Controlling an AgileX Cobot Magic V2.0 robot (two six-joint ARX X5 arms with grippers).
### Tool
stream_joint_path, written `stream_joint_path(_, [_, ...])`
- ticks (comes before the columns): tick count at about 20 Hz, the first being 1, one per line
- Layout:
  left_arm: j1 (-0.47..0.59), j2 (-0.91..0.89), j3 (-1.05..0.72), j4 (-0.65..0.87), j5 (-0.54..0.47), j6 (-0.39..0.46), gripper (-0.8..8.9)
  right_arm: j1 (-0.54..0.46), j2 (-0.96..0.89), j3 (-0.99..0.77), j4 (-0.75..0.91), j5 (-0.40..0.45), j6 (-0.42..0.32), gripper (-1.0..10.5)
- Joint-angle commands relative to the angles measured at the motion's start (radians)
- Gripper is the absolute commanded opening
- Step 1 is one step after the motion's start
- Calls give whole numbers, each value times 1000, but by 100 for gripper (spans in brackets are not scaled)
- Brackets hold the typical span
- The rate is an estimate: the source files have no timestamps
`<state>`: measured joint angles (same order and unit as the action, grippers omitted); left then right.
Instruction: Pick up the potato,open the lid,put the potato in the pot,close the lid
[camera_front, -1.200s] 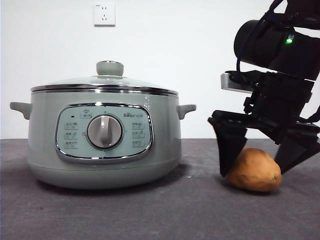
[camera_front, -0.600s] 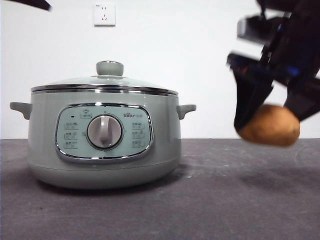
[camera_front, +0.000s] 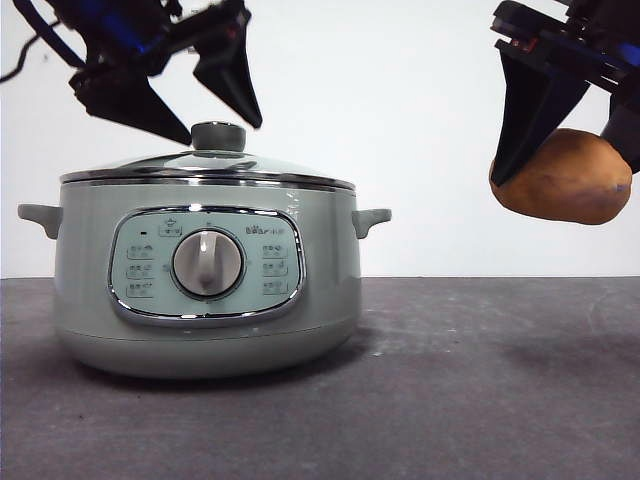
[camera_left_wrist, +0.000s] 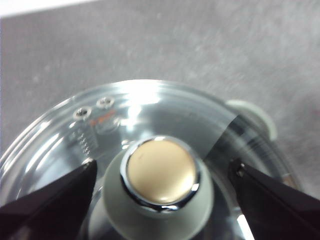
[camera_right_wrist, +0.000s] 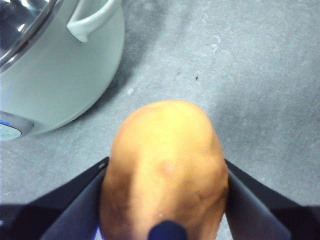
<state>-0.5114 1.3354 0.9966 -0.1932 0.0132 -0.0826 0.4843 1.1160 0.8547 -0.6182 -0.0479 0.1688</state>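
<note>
One step is in the bag: our right gripper (camera_front: 560, 165) has the potato (camera_front: 562, 177) clamped between its jaws, high off the table (camera_front: 450, 380) beside the pot (camera_front: 205, 275). Our left gripper (camera_front: 205, 100) hangs spread wide around the knob of the lid (camera_front: 207, 165), not touching it; lid on, so opening, dropping in and closing remain
</note>
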Motion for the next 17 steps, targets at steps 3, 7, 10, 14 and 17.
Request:
stream_joint_path(3, [-1,19,6,19,-13,32,434,0,2,3,3,5,9,-11])
stream_joint_path(7, [-1,19,6,27,-12,36,81,0,2,3,3,4,9,-11])
stream_joint_path(10, [-1,19,6,17,-6,35,15,0,2,3,2,2,10,-11])
stream_joint_path(14, [-1,19,6,3,-8,35,-8,0,2,3,3,2,10,-11])
stream_joint_path(17, [-1,14,6,47,-10,35,-8,0,2,3,3,2,10,-11])
